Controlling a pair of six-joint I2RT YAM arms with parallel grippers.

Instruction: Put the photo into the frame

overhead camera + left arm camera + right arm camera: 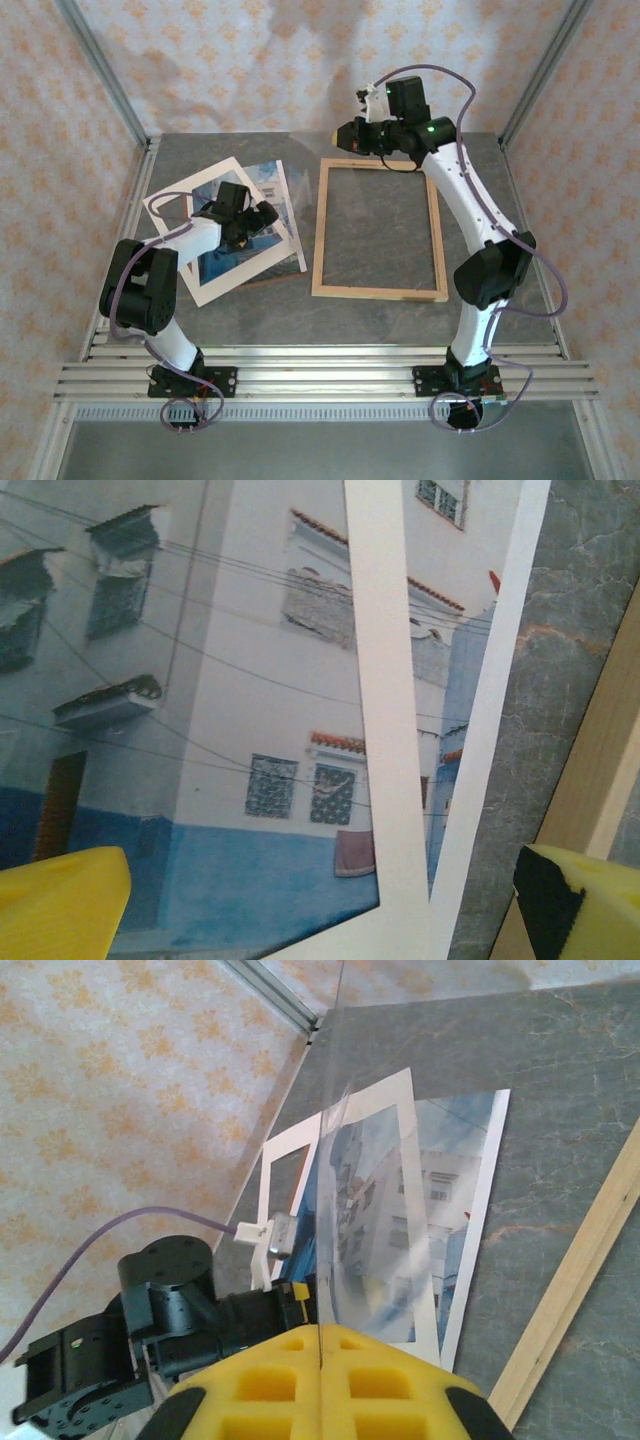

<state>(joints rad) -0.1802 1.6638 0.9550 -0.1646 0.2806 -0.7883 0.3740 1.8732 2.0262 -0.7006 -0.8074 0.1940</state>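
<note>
The photo [268,183] of a white and blue building lies flat at the left, partly under a cream-white mat [168,206]. My left gripper [262,216] hovers over them, open; in the left wrist view its yellow fingertips [60,900] stand wide apart above the photo [230,730] and the mat's strip [385,680]. The light wooden frame [323,230] lies flat in the middle of the table. My right gripper [320,1335] is shut on a clear pane [322,1210], held on edge above the table behind the frame's far left corner.
The grey stone-look table [480,200] is bounded by patterned walls and metal corner posts [105,75]. A thin brown edge of board [272,281] shows under the mat's near side. The frame's side bar [570,1290] runs past the photo's right edge.
</note>
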